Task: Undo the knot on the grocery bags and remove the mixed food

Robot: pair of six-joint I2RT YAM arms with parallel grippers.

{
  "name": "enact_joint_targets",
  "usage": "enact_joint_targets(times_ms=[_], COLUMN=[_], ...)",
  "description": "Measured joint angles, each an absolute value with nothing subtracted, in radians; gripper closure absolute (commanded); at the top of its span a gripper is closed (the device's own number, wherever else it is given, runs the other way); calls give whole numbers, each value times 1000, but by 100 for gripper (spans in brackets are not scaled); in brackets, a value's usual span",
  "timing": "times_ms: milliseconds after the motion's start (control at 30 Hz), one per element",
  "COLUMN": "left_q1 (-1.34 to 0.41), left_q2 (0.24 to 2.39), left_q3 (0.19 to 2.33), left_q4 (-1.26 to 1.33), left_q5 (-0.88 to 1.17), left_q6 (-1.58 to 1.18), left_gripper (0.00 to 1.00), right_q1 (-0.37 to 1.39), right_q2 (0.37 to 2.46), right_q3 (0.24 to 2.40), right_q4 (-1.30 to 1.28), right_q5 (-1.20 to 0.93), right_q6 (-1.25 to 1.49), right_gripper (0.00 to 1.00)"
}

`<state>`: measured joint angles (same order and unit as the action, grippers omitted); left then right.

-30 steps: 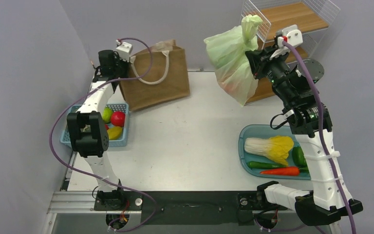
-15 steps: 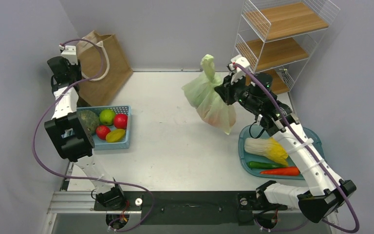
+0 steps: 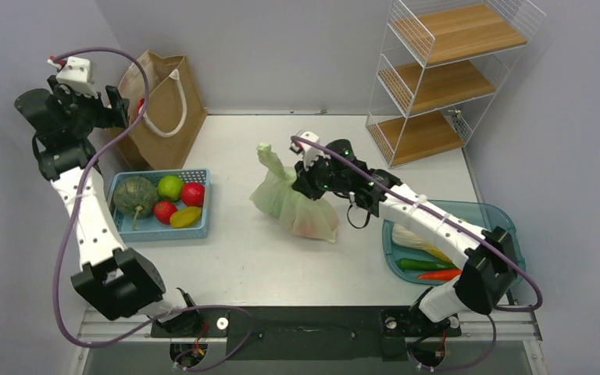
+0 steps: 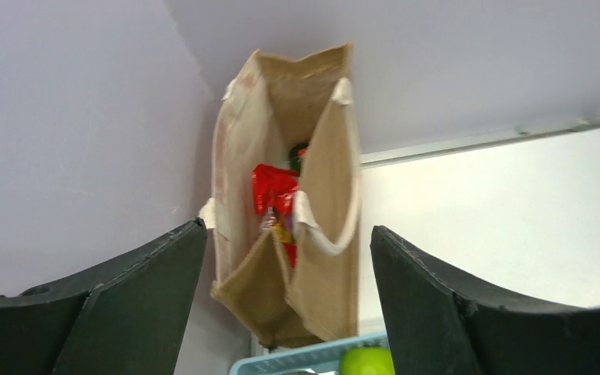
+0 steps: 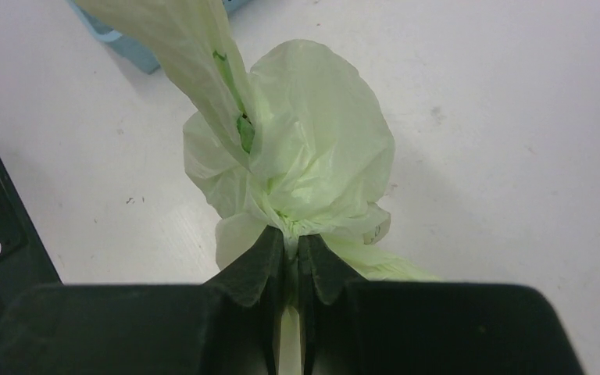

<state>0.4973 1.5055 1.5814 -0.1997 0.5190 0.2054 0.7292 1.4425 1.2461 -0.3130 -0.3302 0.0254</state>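
Observation:
The pale green plastic bag (image 3: 287, 201) lies on the middle of the table, a reddish shape showing through its skin. My right gripper (image 3: 306, 169) is shut on the bunched plastic just under the knot (image 5: 305, 211), and the twisted handles (image 5: 203, 62) stick up beyond it. The brown paper bag (image 3: 164, 109) stands at the back left with its mouth spread. A red packet (image 4: 272, 191) and something dark green show inside it. My left gripper (image 4: 287, 228) hangs open, level with that bag's mouth (image 4: 297, 117) and clear of it, holding nothing.
A blue basket (image 3: 158, 232) at the left holds a green squash (image 3: 134, 195), a green fruit (image 3: 170, 187), red fruits and a yellow one. A teal tray (image 3: 508, 215) at the right carries cabbage, cucumber and carrot. A wire shelf (image 3: 437, 70) stands at the back right.
My right arm carried the green bag from high at the back right down onto the table's middle. My left arm moved the paper bag to the back left corner, then opened and let go.

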Motion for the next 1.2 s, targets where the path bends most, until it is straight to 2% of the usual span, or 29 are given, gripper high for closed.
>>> enact_joint_targets(times_ms=[133, 167, 200, 233, 267, 333, 400, 500, 700, 767, 867, 1000, 1067, 1200], left_q1=[525, 522, 516, 508, 500, 482, 450, 352, 61, 24, 12, 12, 12, 18], left_q2=[1303, 1262, 1210, 1167, 1126, 1076, 1044, 1002, 929, 930, 973, 1076, 1121, 1186], left_q3=[1505, 1470, 1421, 1368, 1313, 1223, 1134, 1040, 987, 987, 988, 1007, 1034, 1112], left_q4=[-279, -287, -300, -314, -330, -369, -440, -570, -701, -684, -608, -488, -424, -293], left_q5=[709, 745, 785, 822, 857, 916, 958, 969, 967, 967, 968, 967, 960, 952], left_q6=[210, 212, 217, 223, 233, 260, 321, 443, 603, 608, 586, 517, 465, 346], left_gripper=[24, 24, 24, 24, 24, 24, 24, 24, 30, 33, 38, 39, 38, 32], right_q1=[796, 809, 820, 833, 842, 856, 864, 872, 807, 746, 704, 765, 811, 878], right_q2=[1523, 1544, 1562, 1583, 1602, 1623, 1618, 1566, 1391, 1353, 1320, 1285, 1296, 1366], right_q3=[1247, 1247, 1247, 1247, 1247, 1247, 1248, 1248, 1247, 1248, 1221, 1119, 1087, 1058], right_q4=[-270, -261, -258, -258, -260, -278, -317, -430, -560, -561, -521, -432, -377, -249], right_q5=[-329, -328, -327, -326, -326, -336, -367, -440, -510, -509, -479, -448, -426, -358], right_q6=[-17, -32, -44, -60, -76, -99, -127, -193, -248, -226, -173, -96, -48, 23], right_gripper=[100, 96, 79, 69, 50, 32, 28, 29, 48, 50, 51, 47, 43, 43])
